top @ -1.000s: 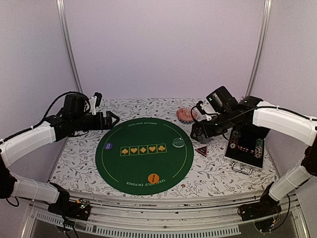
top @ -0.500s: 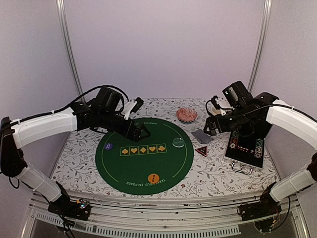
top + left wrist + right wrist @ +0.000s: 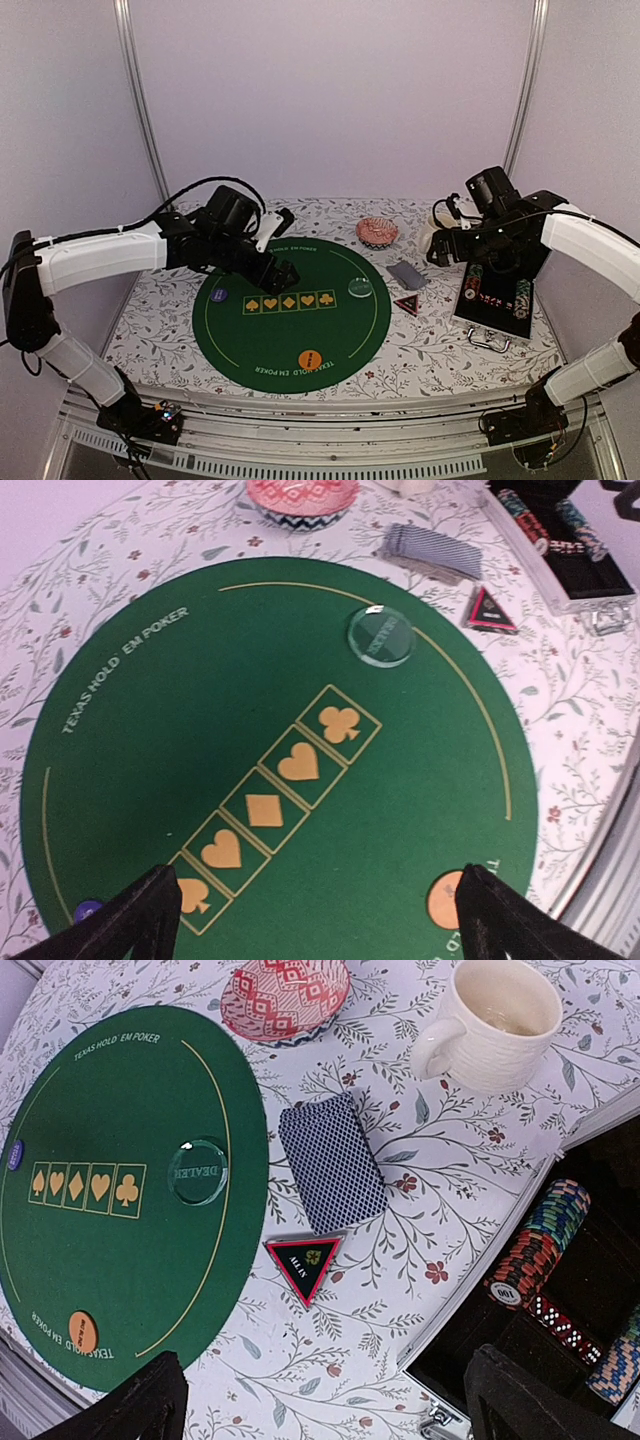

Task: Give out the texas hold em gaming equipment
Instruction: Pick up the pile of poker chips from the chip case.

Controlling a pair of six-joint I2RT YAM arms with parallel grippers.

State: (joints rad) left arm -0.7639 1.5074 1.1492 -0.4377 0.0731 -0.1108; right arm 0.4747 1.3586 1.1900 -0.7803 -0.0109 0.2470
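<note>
Both arms hang empty, jaws spread wide. The left gripper (image 3: 280,275) hovers well above the green mat (image 3: 250,340) near its 12 o'clock rim, apparently stationed to work the felt. The right gripper (image 3: 442,250) hovers off the mat at about 2 o'clock, on the supply side, where cards and chips are a short reach. Below it the deck of playing cards (image 3: 332,1162) lies squared on the floral table (image 3: 150,330), just off the mat between 2 and 3 o'clock, the triangular marker (image 3: 302,1260) just beside it at 3. The chip stacks (image 3: 535,1245) lie in rows in the open case (image 3: 495,312) farther out at 3. Three buttons sit inside the mat's rim, spread as if marking seats: the dealer button (image 3: 380,637) at 2, the blue button (image 3: 219,295) at 9, the orange button (image 3: 310,358) at 6. The bowl (image 3: 285,995) and mug (image 3: 497,1022) stand at 1 and 2, outside the game. Cards and chips look undealt, so the deck seems the likely next pick.
</note>
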